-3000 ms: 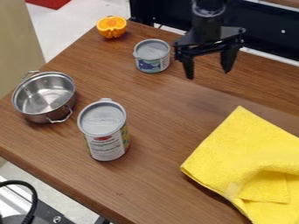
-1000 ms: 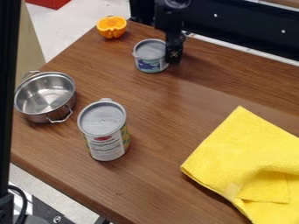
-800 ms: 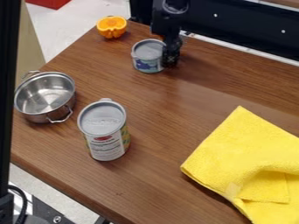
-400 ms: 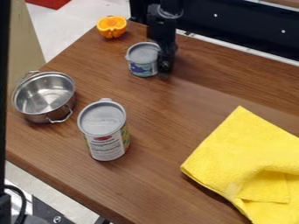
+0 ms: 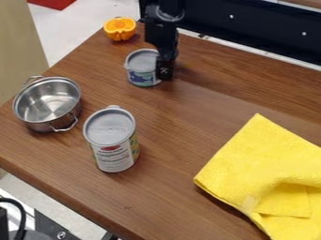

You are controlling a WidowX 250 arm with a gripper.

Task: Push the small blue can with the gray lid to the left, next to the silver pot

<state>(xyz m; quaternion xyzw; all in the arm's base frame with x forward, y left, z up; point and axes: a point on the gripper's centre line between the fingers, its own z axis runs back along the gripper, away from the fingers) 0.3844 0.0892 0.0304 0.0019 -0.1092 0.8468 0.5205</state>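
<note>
At the upper middle of the camera view, the black gripper (image 5: pixel 165 69) hangs low over the table, touching the right side of a small blue-labelled can (image 5: pixel 141 66) with a grey lid. The can stands upright. A taller can (image 5: pixel 111 139) with a grey lid stands nearer the front, left of centre. To its upper left sits a steel pot (image 5: pixel 47 103) with two handles. An orange half (image 5: pixel 119 29) rests at the back left edge of the table, up and left of the gripper.
A folded yellow towel (image 5: pixel 263 183) covers the right front of the wooden table (image 5: pixel 169 197). The table's left edge runs past the pot and the orange half. A dark rail (image 5: pixel 263 30) lies along the back.
The gripper has come down and left from the upper right to the small can's right side. Over the last second, the small can has shifted left and slightly toward the front with it.
</note>
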